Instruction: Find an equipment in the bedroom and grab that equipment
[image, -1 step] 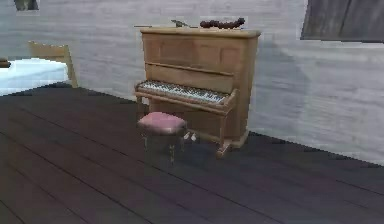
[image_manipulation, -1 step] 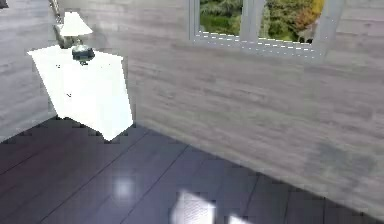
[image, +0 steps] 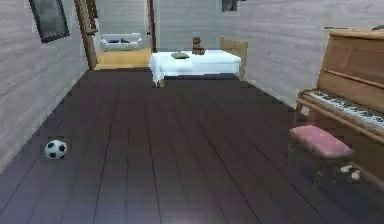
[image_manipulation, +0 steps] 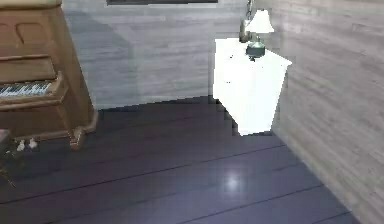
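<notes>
**Black-and-white ball at lower left**

Forward view: the ball lies on the dark floor at lower left; bed upper middle, piano and pink stool right.
Arm side view: piano at left, and a white cabinet bearing a lamp, upper right.
The tool's state cannot be told.

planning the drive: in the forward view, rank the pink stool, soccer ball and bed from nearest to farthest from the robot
1. pink stool, low on the right, in front of the piano
2. soccer ball, low on the left, a little farther
3. bed, middle, at the room's far end
</notes>
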